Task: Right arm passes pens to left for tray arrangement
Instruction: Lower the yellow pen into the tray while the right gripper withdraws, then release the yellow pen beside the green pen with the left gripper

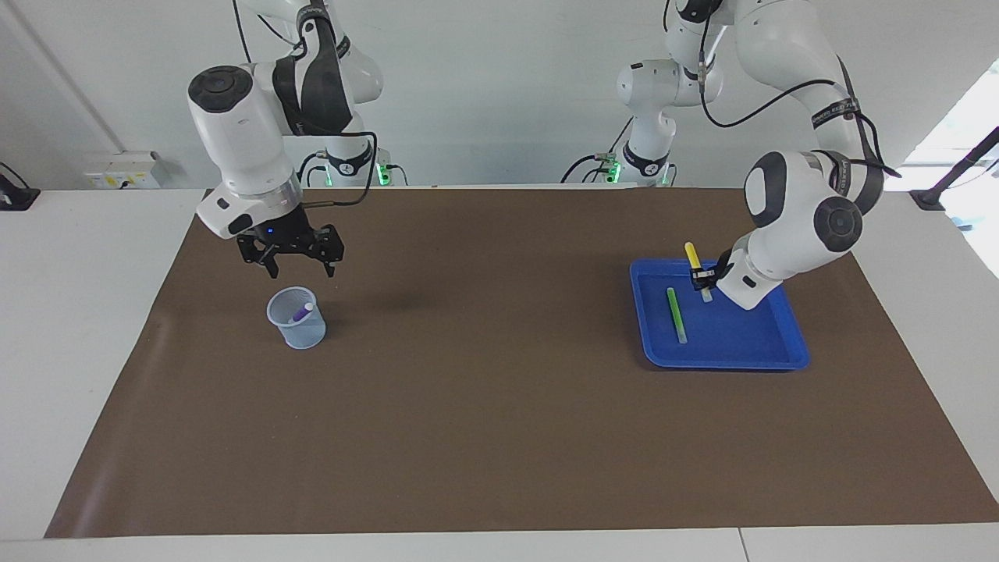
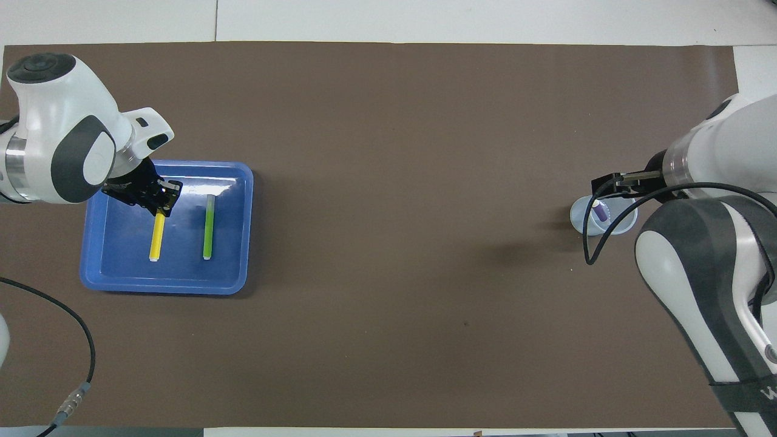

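A mat (image 1: 499, 406) is spread over most of the bench (image 1: 78, 312). The tray (image 1: 788, 347) is set on the mat toward the left arm's end of the bench, and a cup (image 1: 296, 318) is stood on the mat toward the right arm's end, well apart from the tray. One pen (image 1: 676, 314) is laid flat in the tray. A second pen (image 1: 693, 257) is held tilted over the tray, just beside the first, by the left hand (image 1: 702, 279), its lower tip above the tray floor. A third pen (image 1: 302, 313) is leaned inside the cup. The right hand (image 1: 300, 261) is hung over the mat, just above the cup and apart from it.
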Available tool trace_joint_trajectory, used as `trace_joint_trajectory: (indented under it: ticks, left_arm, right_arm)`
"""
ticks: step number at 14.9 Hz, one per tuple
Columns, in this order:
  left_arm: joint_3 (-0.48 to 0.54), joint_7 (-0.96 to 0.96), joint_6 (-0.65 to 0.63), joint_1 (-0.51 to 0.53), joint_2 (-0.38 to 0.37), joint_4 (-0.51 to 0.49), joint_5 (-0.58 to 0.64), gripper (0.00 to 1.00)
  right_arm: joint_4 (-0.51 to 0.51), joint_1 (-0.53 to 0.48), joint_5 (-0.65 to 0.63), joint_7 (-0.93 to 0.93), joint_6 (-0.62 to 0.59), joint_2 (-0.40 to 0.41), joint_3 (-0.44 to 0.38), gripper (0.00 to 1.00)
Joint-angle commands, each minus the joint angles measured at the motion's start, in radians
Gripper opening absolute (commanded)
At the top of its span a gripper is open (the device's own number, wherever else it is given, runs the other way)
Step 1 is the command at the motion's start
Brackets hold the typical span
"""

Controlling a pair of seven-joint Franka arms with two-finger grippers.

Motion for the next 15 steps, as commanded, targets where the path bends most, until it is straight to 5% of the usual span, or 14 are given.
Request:
trace_joint_trajectory:
  ticks: [1, 14, 15]
  left_arm:
    - [-0.001, 0.023, 0.043, 0.018, 0.045, 0.031, 0.023, 0.0]
    - [-0.001, -0.077, 0.167, 0.041, 0.024, -0.086, 0.012, 0.02]
    - [-0.001, -0.068, 0.167, 0.044, 0.023, -0.086, 0.012, 0.99]
  right_arm:
    - [-0.098, -0.013, -0.04, -0.018, 0.084, -0.022, 0.011, 1.0]
    - [-0.261, -0.002, -0.179, -0.016, 0.317, 0.035, 0.014, 0.99]
    - [-0.261, -0.004, -0.19, -0.016, 0.326, 0.035, 0.014, 0.97]
